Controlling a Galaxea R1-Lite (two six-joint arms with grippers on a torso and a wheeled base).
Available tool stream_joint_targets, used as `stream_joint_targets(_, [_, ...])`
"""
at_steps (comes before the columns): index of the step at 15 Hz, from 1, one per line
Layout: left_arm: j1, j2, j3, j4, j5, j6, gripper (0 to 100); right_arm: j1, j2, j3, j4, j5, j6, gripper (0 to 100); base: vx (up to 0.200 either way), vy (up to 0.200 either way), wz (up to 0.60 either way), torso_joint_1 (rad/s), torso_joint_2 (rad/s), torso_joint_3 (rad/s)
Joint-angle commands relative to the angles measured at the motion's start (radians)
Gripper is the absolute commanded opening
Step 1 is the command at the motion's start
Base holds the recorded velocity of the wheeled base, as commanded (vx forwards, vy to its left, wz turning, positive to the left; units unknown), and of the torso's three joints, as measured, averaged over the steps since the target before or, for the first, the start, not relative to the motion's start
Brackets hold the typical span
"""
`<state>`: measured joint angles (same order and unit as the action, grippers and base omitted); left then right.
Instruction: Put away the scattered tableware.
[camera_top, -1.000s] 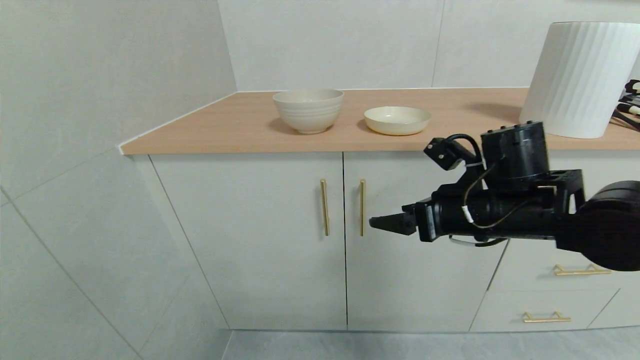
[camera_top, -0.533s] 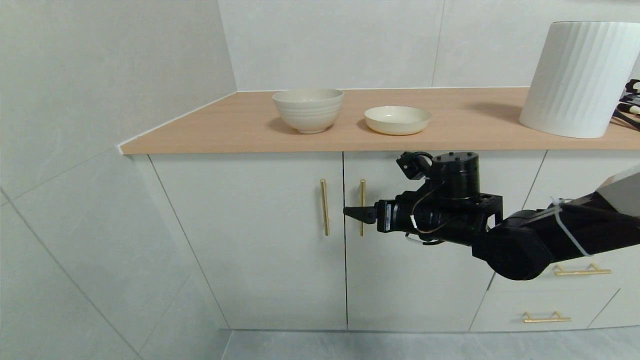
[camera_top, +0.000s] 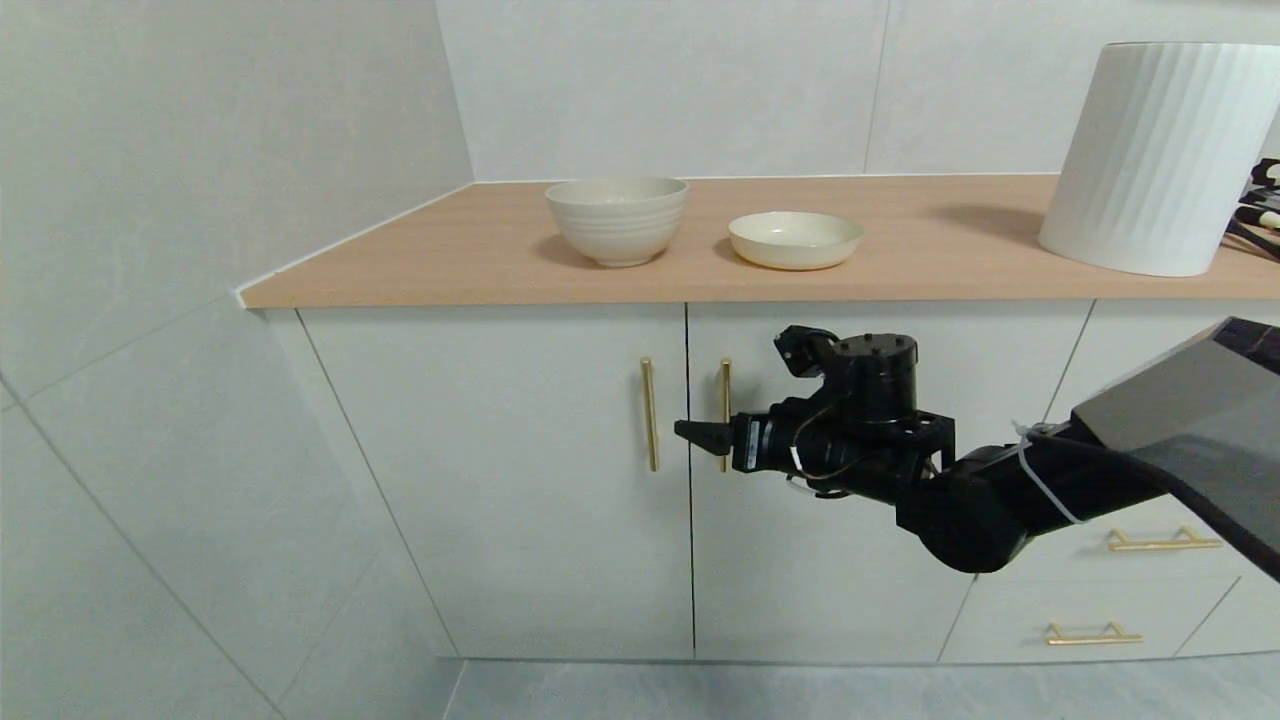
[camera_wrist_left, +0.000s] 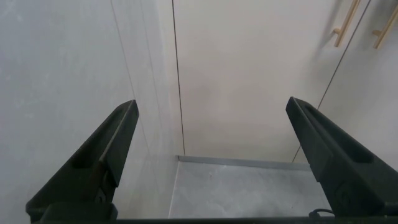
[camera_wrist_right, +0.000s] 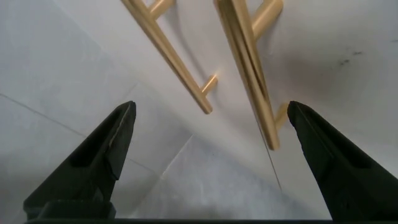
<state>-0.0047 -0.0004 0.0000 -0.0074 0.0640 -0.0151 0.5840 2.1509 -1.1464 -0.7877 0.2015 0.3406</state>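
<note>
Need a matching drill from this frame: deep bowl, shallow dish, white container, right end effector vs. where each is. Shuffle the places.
Items
1. deep bowl
2. shallow dish
3. white ribbed container
4. right end effector

Places
a. open, at the gold door handles below the counter
b. at the counter's right end
c. on the counter, leftmost of the three vessels
d. on the counter, between the other two vessels

Pairs: 1-c, 2-d, 3-b, 4-a
</note>
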Motion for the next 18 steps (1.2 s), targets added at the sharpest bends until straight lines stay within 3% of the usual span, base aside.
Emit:
stream_joint_targets(1, [0.000,0.000,0.000,0.000,0.000,0.000,100,0.000,0.035,-0.032,-0.005,-0.005,0.014,100,0.000,0.000,0.00,0.000,0.00,0.000])
stream_joint_targets(4, [0.000,0.000,0.000,0.000,0.000,0.000,100,0.000,0.078,-0.081,-0.041,-0.053,0.054,100,0.000,0.000,0.00,0.000,0.00,0.000])
stream_joint_targets(13, [0.000,0.000,0.000,0.000,0.000,0.000,100,0.028,0.089,-0.069,-0.097,-0.040,0.100,100,0.000,0.000,0.00,0.000,0.00,0.000])
stream_joint_targets(18, [0.000,0.000,0.000,0.000,0.000,0.000,100,0.037,0.011,0.031,-0.097,0.095,0.120,100,0.000,0.000,0.00,0.000,0.00,0.000])
